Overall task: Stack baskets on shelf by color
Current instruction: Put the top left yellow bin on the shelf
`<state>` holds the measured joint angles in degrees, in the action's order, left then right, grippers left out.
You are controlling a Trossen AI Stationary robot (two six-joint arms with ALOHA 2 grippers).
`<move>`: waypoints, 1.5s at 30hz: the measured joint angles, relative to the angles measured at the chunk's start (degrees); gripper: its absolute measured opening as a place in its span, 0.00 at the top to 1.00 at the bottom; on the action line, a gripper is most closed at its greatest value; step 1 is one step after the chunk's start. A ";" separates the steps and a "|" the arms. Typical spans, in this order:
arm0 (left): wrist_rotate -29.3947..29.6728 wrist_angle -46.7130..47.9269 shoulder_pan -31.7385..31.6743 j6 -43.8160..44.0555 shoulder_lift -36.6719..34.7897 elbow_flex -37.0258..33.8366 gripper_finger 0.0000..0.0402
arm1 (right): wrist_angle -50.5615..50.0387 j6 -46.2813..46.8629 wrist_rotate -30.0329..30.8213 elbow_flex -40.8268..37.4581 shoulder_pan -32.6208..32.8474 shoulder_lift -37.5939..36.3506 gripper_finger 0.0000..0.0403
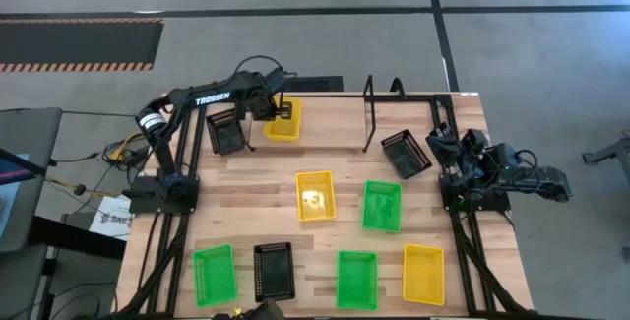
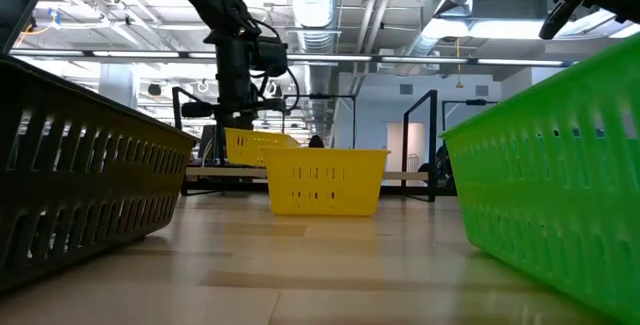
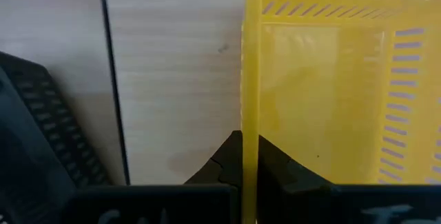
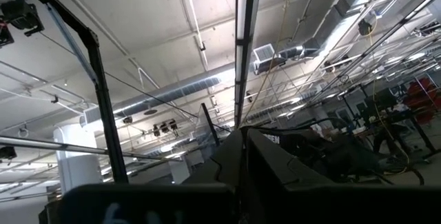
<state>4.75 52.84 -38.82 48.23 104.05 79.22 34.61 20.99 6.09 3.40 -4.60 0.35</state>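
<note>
I have the left gripper (image 1: 276,110) pinched tight on the rim of a yellow basket (image 1: 284,121) over the shelf (image 1: 325,113), just beside a black basket (image 1: 225,130). I should lower it flat before releasing. The right gripper (image 1: 440,148), jaws nearly together, waits by another black basket (image 1: 406,154).
</note>
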 joint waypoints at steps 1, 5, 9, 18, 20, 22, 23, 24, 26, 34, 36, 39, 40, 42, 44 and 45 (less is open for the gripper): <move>0.05 0.00 -0.29 -0.03 0.00 -0.01 1.00 | 0.02 0.00 0.00 0.00 0.00 -0.01 0.88; 0.41 -0.03 -1.51 -0.48 0.00 0.00 1.00 | 0.02 0.00 0.00 0.00 0.00 -0.01 0.88; 0.53 0.00 -2.69 -1.66 0.00 -0.01 1.00 | 0.04 -0.02 0.00 0.00 0.00 -0.01 0.88; 0.44 0.21 -2.47 -2.18 0.00 -0.01 1.00 | 0.10 -0.02 -0.02 0.00 0.00 -0.01 0.88; 0.80 0.27 -2.18 -3.21 0.00 0.00 1.00 | 0.11 -0.02 -0.02 0.00 0.00 -0.01 0.88; 1.40 0.65 -1.96 -4.03 0.00 -0.02 1.00 | 0.17 -0.02 -0.02 0.00 0.00 -0.01 0.88; 1.60 0.94 -1.89 -4.03 0.00 0.00 1.00 | 0.35 -0.02 -0.05 0.00 0.00 -0.01 0.88; 1.60 0.98 -1.89 -4.03 0.00 -0.02 1.00 | 0.68 -0.09 -0.07 0.00 0.00 -0.01 0.88; 1.60 0.95 -1.89 -3.83 0.00 -0.02 1.00 | 1.48 -0.31 -0.13 0.00 0.00 -0.01 0.88; 2.87 1.36 -1.89 -2.28 0.00 -0.02 0.99 | 1.66 -0.44 -0.24 0.00 0.00 -0.01 0.88; 3.00 1.49 -1.89 -3.13 0.00 -0.02 0.98 | 1.66 -0.46 -0.24 0.00 0.00 -0.01 0.88; 2.91 1.83 -1.81 -3.89 0.02 -0.02 0.94 | 1.64 -0.46 -0.25 0.00 0.00 -0.01 0.88; 2.71 1.83 -1.69 -3.95 0.02 -0.02 0.92 | 1.64 -0.46 -0.28 0.00 0.00 -0.01 0.88; 2.63 1.81 -1.57 -4.27 0.02 -0.02 0.87 | 1.63 -0.46 -0.29 0.00 0.00 -0.01 0.88; 2.56 1.81 -1.56 -4.74 0.02 -0.02 0.81 | 1.48 -0.46 -0.33 0.00 0.00 -0.01 0.88; 2.15 1.77 -1.56 -4.87 0.02 -0.02 0.79 | 1.31 -0.46 -0.40 0.00 0.00 -0.01 0.88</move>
<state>6.90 54.61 -40.38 43.36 104.07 79.20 35.92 20.53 5.69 3.40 -4.60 0.34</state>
